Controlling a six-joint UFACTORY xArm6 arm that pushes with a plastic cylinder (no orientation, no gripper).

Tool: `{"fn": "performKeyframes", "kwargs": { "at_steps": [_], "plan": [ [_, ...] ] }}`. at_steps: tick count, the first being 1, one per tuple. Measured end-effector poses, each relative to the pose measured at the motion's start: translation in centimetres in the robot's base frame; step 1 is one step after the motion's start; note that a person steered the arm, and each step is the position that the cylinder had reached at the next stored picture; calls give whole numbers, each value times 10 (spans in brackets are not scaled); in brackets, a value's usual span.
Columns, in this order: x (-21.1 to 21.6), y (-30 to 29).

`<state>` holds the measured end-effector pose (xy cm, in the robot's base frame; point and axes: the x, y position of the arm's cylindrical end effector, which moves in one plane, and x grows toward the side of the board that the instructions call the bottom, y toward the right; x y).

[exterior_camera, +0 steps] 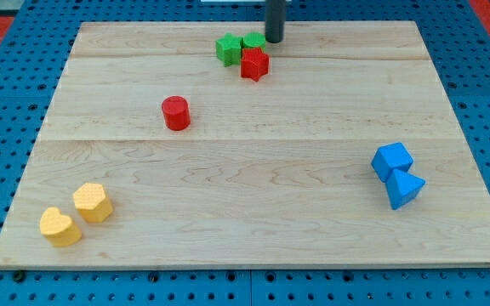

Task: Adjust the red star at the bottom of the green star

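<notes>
The red star [254,64] lies near the view's top centre of the wooden board [253,212]. It touches the green star [228,48] at its upper left and a green round block [253,41] just above it. My tip [275,39] stands at the view's top, just right of the green round block and above-right of the red star, close to both.
A red cylinder [176,113] sits left of centre. Two yellow blocks, one hexagonal [93,202] and one heart-shaped [59,227], lie at the bottom left. A blue cube-like block [392,160] and a blue triangle [406,189] touch at the right.
</notes>
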<state>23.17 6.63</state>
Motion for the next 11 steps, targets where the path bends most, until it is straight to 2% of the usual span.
{"fn": "performKeyframes", "kwargs": {
  "at_steps": [1,2,4,7,9,10,11],
  "plan": [
    [28,30],
    [56,-3],
    [56,-42],
    [47,-46],
    [72,-5],
    [-7,-5],
    [-24,-38]
  ]
}}
